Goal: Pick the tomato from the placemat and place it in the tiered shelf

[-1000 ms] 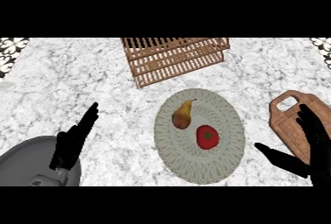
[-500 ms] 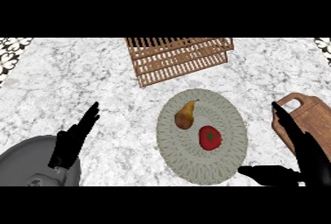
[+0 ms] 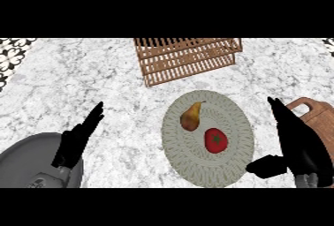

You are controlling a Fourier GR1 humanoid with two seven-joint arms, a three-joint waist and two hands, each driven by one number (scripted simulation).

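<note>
Head view from my end shows we're basically at the start of this one. The tomato (image 3: 216,140) sits on the round woven placemat (image 3: 195,167), right of centre, with a pear (image 3: 190,117) just beside it toward the upper left. Nothing has been lifted, so the pick, the carry and the drop-off are all left to do. The tiered shelf (image 3: 186,58) is at the far edge of the counter (image 3: 98,75), just behind the placemat, so there's a short reach ahead once I've got the tomato.

My right hand (image 3: 299,140) is just off the placemat's right rim, fingers stretched straight and pointing away from me, thumb sticking out low toward the mat. So it's spread apart and holding nothing, not touching the tomato. Part of it overlaps a wooden cutting board (image 3: 318,115) on the far right; can't tell if it's actually resting on it or hanging above.

My left hand (image 3: 77,140) is on the left side of the counter, fingers straight and empty too, well apart from everything that matters. I'd say the right one is the obvious candidate for the grab, since it's nearest.
</note>
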